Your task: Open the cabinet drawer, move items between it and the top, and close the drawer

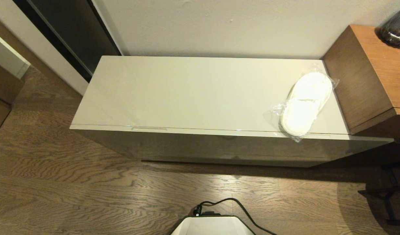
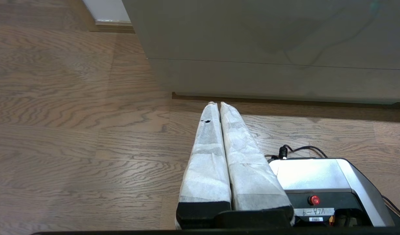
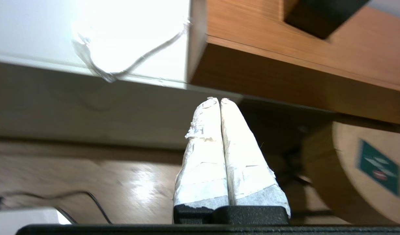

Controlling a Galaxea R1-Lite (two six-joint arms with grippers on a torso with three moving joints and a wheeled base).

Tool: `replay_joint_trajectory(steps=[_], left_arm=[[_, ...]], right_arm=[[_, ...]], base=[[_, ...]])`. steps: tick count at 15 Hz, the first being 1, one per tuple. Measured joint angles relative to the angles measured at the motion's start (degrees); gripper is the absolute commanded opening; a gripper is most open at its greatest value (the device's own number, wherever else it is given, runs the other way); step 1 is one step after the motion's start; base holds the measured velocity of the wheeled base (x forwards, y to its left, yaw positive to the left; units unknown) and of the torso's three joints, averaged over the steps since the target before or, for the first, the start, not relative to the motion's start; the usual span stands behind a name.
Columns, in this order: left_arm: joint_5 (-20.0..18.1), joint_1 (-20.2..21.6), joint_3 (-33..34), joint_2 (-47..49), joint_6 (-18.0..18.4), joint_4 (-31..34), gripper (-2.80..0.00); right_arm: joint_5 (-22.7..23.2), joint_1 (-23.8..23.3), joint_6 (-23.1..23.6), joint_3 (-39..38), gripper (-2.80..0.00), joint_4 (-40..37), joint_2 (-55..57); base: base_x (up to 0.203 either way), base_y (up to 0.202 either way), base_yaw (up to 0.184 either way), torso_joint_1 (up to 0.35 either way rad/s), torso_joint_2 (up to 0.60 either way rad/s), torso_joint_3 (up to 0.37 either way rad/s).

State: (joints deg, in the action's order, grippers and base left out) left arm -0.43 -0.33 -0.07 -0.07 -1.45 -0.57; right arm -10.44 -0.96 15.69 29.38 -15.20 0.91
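Note:
One white slipper pair in a clear plastic bag (image 1: 305, 102) lies on the glossy beige-cream cabinet top (image 1: 193, 91) near its right end, its bag overhanging the front edge (image 3: 110, 70). The drawer front (image 1: 219, 147) (image 2: 271, 42) below is closed flush. The other slipper pair, black tape roll and white packet are out of view. My left gripper (image 2: 217, 103) is shut and empty, low over the floor before the cabinet's left part. My right gripper (image 3: 218, 99) is shut and empty, below the cabinet's right end. Neither gripper shows in the head view.
A brown wooden unit (image 1: 366, 75) abuts the cabinet's right end, with a dark glass vase (image 1: 395, 29) on it. A round brown stool-like object with green label (image 3: 366, 169) stands by it. My white base (image 1: 213, 226) with its black cable sits on the wood floor.

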Motion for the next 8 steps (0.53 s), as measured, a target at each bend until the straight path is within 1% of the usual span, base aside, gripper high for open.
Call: replay_joint_trajectory(steps=[2, 4, 6, 7, 8], left_arm=[[-0.01, 0.02, 0.00, 0.00, -0.01, 0.00, -2.80], [-0.01, -0.02, 0.00, 0.00, 0.00, 0.00, -2.80], [-0.02, -0.02, 0.00, 0.00, 0.00, -0.02, -2.80], [-0.01, -0.02, 0.00, 0.00, 0.00, -0.02, -2.80], [-0.01, -0.02, 0.00, 0.00, -0.02, -0.02, -2.80]], right_arm=[[0.51, 0.09, -2.41, -7.56, -2.80, 7.52, -0.72], [1.98, 0.09, -3.37, -15.20, -2.80, 16.04, -0.95], [6.34, 0.09, -3.77, -22.85, -2.80, 25.02, -1.06], [9.62, 0.09, -4.03, -26.06, -2.80, 29.16, -1.09], [12.04, 0.09, -4.73, -27.68, -2.80, 31.88, -1.09]], base=[[0.000, 0.000, 0.000, 0.000, 0.00, 0.000], [0.000, 0.000, 0.000, 0.000, 0.00, 0.000], [0.000, 0.000, 0.000, 0.000, 0.00, 0.000], [0.000, 0.000, 0.000, 0.000, 0.00, 0.000], [0.000, 0.000, 0.000, 0.000, 0.00, 0.000]])
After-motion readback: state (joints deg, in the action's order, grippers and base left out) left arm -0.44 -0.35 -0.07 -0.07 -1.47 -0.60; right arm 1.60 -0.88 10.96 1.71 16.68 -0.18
